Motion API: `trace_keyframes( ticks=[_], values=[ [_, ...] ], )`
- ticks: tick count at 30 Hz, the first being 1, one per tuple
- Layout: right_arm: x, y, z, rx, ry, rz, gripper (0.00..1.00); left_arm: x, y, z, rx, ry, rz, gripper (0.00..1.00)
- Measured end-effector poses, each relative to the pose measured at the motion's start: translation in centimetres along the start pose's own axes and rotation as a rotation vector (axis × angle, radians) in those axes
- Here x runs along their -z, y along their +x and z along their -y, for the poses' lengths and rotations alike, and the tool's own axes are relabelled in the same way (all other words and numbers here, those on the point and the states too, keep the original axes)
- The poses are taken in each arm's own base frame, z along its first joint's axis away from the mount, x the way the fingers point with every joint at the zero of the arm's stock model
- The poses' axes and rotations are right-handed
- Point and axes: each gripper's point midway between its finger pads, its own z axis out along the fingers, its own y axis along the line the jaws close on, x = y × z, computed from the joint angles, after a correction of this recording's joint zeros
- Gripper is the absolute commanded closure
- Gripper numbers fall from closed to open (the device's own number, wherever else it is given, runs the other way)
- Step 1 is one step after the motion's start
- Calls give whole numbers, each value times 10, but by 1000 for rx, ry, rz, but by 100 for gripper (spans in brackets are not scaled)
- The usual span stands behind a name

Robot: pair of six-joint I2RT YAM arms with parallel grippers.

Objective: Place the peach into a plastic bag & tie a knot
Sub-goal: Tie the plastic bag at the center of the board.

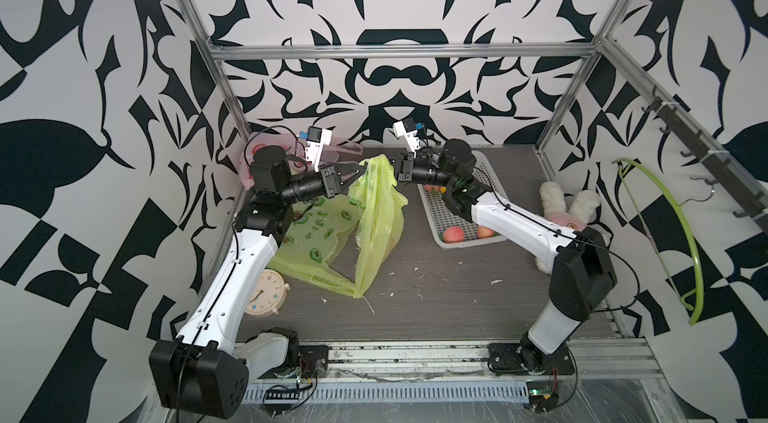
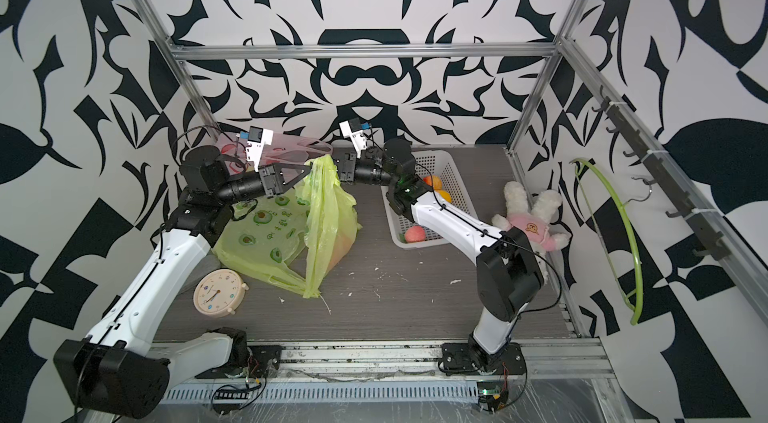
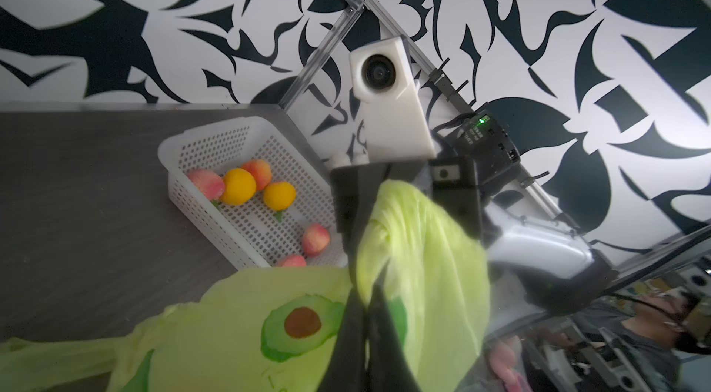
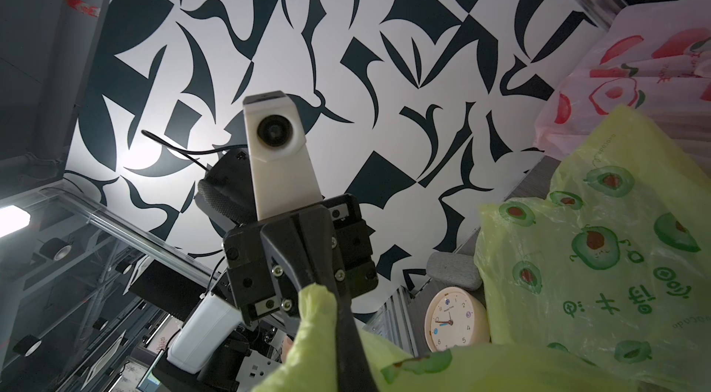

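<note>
Left gripper point(image 1: 360, 170) is clamped on the top of the upright green bag point(image 1: 376, 213), above a second green bag point(image 1: 320, 234) lying flat. One peach point(image 1: 388, 244) sits low inside the upright bag, beneath both grippers. Right gripper point(image 1: 397, 172) pinches the same top. White basket point(image 3: 215, 132) holds four peaches point(image 3: 206, 184) and two oranges point(image 3: 239, 186).

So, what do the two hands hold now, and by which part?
Both hold the green plastic bag by its top. The left hand is shut on one side of the bunched top edge, and the right hand on the opposite side.
</note>
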Motion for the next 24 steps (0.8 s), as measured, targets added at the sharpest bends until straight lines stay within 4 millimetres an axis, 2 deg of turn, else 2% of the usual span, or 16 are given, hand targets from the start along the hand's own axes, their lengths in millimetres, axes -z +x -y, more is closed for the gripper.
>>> trace_keyframes(
  ticks=[4, 6, 9, 13, 15, 17, 20, 24],
  values=[
    [2, 9, 17, 30, 81, -31, 100, -1, 7, -14, 20, -53, -14, 100],
    [6, 17, 32, 51, 162, -53, 100, -5, 17, -29, 42, -84, -35, 100],
    [16, 32, 61, 65, 305, -95, 84, -11, 43, -55, 105, -116, -86, 100],
    [34, 58, 100, 68, 487, -177, 70, -14, 76, -92, 196, -170, -133, 100],
    [45, 64, 113, 75, 562, -199, 64, -14, 86, -99, 220, -185, -145, 100],
    [56, 71, 125, 82, 631, -216, 62, -13, 87, -100, 222, -187, -146, 100],
    [76, 78, 128, 91, 723, -229, 61, -15, 86, -99, 212, -179, -144, 100],
    [99, 71, 101, 141, 789, -201, 58, -14, 84, -99, 206, -182, -138, 100]
  ],
)
